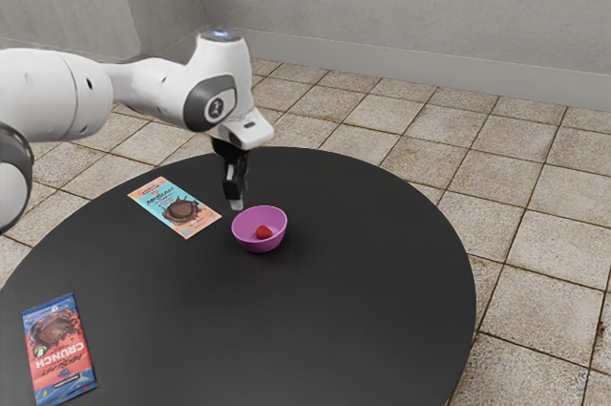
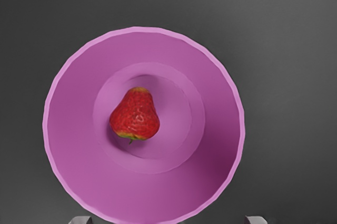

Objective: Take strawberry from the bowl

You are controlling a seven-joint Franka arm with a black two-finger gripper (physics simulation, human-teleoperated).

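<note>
1 pincer (image 1: 238,200) hangs pointing down near the rim of the pink bowl (image 1: 258,245), above the black table (image 1: 372,301). Condition: released, its 2 fingers standing wide apart with nothing between them. 1 strawberry (image 2: 136,118) lies inside the bowl, on its floor, off-centre. 2 chocolate bars noted, both flat: the teal-and-orange bar (image 1: 176,208) just beside the bowl, toward the exterior view's left; the Crunch bar (image 1: 59,347) at that view's near left.
</note>
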